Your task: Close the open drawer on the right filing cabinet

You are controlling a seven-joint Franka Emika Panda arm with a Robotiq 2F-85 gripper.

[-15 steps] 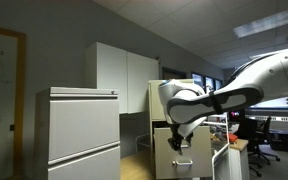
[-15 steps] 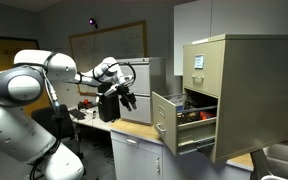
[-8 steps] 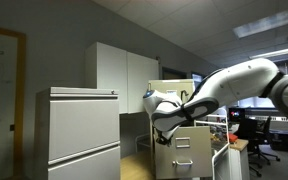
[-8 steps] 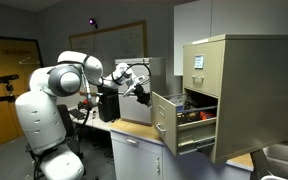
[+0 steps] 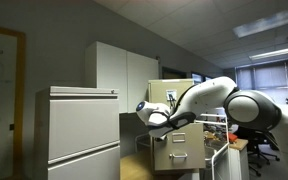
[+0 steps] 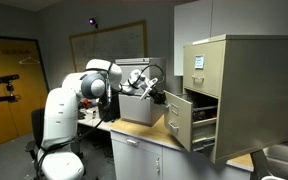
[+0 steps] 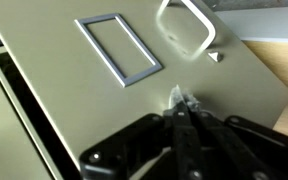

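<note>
The right filing cabinet is tall, narrow and cream-beige. Its drawer stands partly pulled out at mid height. In the wrist view the drawer front fills the frame, with its label holder and handle. My gripper is shut with nothing held, and its tips rest against the drawer front to one side of the handle. In both exterior views the gripper sits at the front of the drawer.
A wide pale grey cabinet stands to one side, with white cupboards behind it. The beige cabinet stands on a wooden counter beside a grey box. Office chairs and a tripod stand further off.
The arm swung across to the drawer front and the jaws closed. The drawer has slid some way back into the cabinet.
</note>
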